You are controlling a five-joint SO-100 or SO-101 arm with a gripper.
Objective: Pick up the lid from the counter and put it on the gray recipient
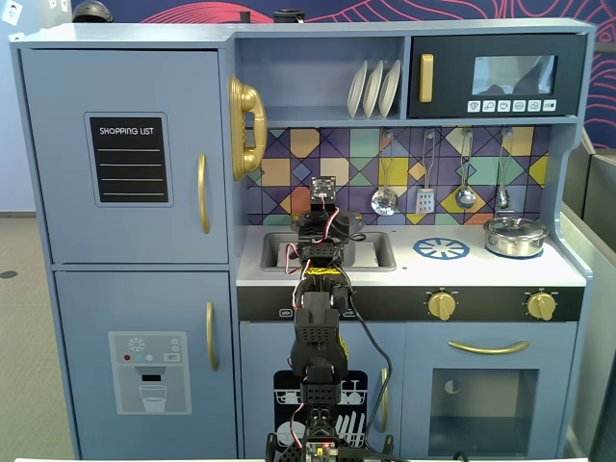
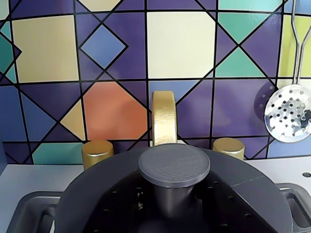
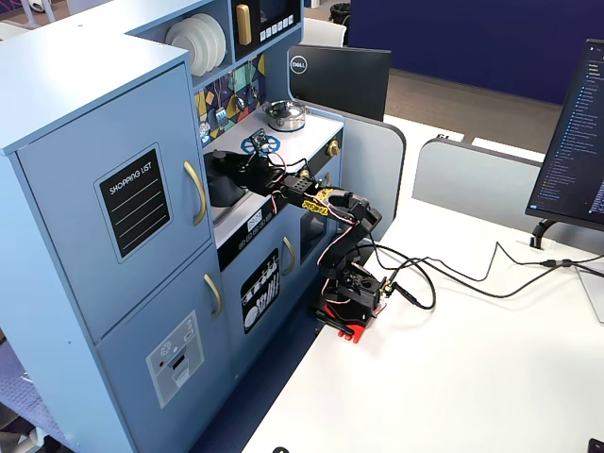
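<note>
The dark gray lid (image 2: 97,187) fills the bottom of the wrist view, with its round knob (image 2: 174,165) facing the camera. It sits level over the gray recipient, whose side handles (image 2: 29,213) stick out at both lower corners. The recipient (image 3: 222,184) stands in the sink. My gripper (image 2: 174,206) is right at the knob's stem, and its dark jaws look closed on both sides of it. In a fixed view the gripper (image 1: 320,231) reaches over the sink (image 1: 371,252) and the arm hides the pot and lid.
A gold faucet (image 2: 164,116) and two gold taps (image 2: 97,153) stand just behind the pot against the tiled wall. A skimmer (image 2: 289,114) hangs at the right. A shiny silver pot (image 1: 515,236) sits at the right of the counter, beside a blue burner (image 1: 441,248).
</note>
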